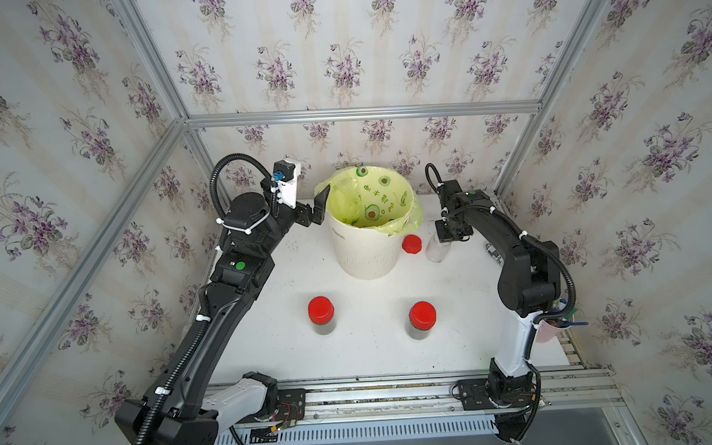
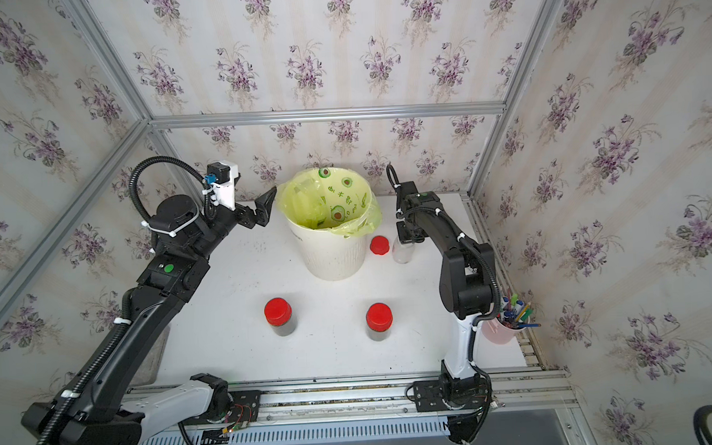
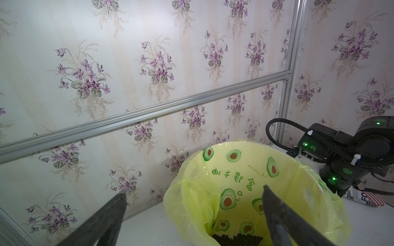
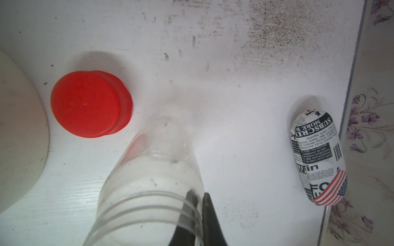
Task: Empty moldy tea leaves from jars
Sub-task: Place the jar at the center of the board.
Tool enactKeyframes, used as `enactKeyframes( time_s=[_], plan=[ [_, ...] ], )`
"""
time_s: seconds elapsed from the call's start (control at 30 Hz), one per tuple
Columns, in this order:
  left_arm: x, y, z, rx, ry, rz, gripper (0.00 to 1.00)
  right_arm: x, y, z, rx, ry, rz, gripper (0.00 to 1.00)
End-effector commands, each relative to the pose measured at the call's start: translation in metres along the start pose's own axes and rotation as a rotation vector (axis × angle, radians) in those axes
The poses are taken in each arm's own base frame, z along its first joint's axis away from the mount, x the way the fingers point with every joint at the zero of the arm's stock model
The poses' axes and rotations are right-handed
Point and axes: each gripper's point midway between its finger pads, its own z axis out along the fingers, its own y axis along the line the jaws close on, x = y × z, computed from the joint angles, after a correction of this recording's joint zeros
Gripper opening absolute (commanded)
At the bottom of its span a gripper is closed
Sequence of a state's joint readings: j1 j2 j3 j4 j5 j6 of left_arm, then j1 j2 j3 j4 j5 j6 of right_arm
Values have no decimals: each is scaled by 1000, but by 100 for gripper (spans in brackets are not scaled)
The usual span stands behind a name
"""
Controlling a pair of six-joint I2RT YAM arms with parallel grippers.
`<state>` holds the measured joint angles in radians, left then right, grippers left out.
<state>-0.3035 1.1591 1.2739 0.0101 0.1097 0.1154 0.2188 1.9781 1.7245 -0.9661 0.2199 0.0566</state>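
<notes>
A white bin lined with a yellow-green bag is set at the back of the white table. The left gripper is held just beside its rim, jaws spread wide with nothing between them. Loose tea leaves are seen at the bottom of the bag. A loose red lid is laid flat between the bin and the empty jar, close to both. The empty jar is held upright, long axis near vertical and mouth upward, its rim wall pinched by the closed right gripper; whether its base rests on the table cannot be told. A capped jar and a second capped jar are placed upright nearer the front, red lids up, their walls clear and greyish, well apart from both grippers. A newspaper-print pouch is laid by the table's right edge, marked "SUBSCRI" and "MORE" beside a flag. "avocado" is printed on the bag. A pink cup of pens is set by the right arm's base.
</notes>
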Motion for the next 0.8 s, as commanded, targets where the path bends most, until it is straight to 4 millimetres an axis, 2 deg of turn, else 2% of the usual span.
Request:
enactKeyframes(
  time_s=[0.0,0.33,0.4,0.6,0.77],
  plan=[
    [-4,-2,0,11,-14,4,99,-1,0,3,15,-3,7,0],
    [-3,-3,0,17,-11,9,99,2,7,6,-15,0,10,1],
    [-4,-3,0,19,-13,12,100,1,8,3,-20,-9,12,5],
    [-4,-7,-1,39,-16,16,100,-3,18,-5,-93,-37,17,7],
    [-4,-7,-1,39,-17,16,100,-6,20,-12,-114,-55,20,17]
  ],
)
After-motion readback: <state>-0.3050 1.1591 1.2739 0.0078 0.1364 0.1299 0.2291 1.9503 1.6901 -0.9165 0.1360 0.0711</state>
